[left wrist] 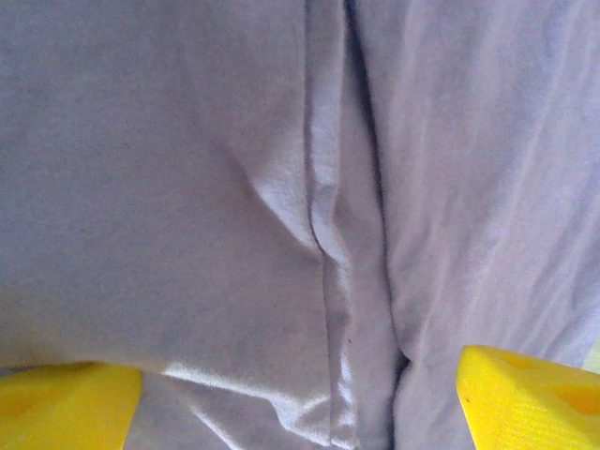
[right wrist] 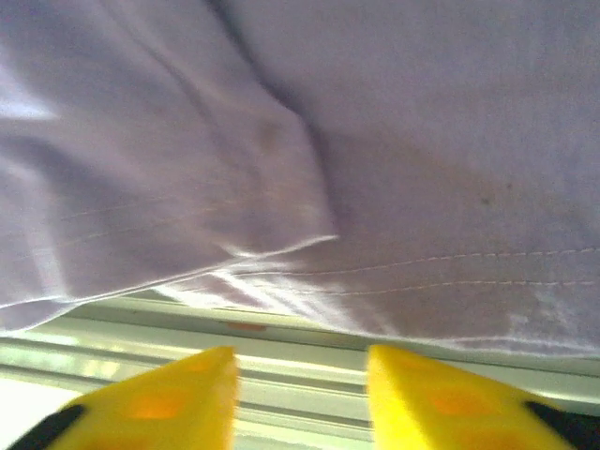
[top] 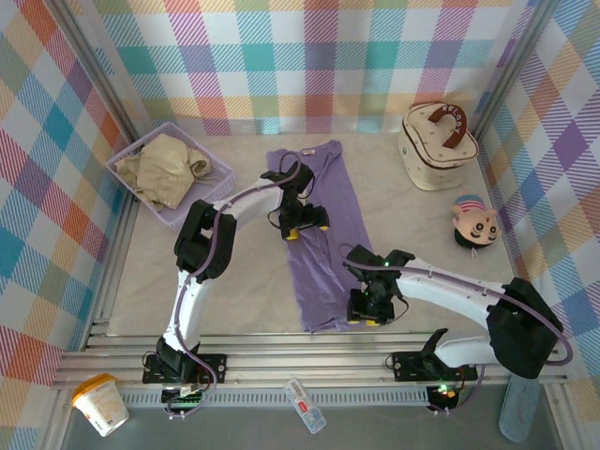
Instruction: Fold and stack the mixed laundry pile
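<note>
The lavender T-shirt (top: 323,234) is laid as a long narrow strip down the middle of the desk (top: 422,234), its sides apparently folded in. The crosswise folds are judged not yet made. The beige garment (top: 169,169) is seen crumpled in the basket (top: 221,180) at the far left, unfolded and unstacked. The left gripper (top: 305,225) is poised over the strip's far half, its fingers (left wrist: 66,403) spread wide and empty. The right gripper (top: 366,317) is placed at the near hem, its fingers (right wrist: 178,394) parted with nothing gripped.

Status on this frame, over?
Left gripper open over purple T-shirt. Right gripper open at its near hem, nothing held. Beige garment in basket. Nothing else on shirt.
</note>
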You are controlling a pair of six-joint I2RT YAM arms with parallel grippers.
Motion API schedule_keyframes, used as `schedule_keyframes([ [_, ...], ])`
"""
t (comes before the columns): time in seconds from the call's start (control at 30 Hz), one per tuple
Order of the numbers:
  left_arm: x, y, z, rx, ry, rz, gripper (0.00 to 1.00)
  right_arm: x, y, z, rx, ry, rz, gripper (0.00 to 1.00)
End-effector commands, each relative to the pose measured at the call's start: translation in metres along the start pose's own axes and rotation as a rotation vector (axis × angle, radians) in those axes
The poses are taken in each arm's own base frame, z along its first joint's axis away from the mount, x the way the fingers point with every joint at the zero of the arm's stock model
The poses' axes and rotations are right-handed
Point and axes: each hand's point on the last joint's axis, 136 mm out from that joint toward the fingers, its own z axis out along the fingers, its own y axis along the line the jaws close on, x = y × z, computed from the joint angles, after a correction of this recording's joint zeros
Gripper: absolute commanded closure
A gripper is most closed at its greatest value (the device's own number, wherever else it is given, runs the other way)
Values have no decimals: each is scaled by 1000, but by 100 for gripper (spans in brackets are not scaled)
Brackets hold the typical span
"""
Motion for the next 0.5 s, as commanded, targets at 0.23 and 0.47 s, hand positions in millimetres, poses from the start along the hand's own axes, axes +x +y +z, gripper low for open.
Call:
schedule_keyframes([
  [0.23,1,-9,-87,-1,-92,61,13,-104,5,-71,-11,-273,3,45],
  [0.47,29,24,-76,-21,-81,30,72,-228,36,-75,-16,-388,48,48],
])
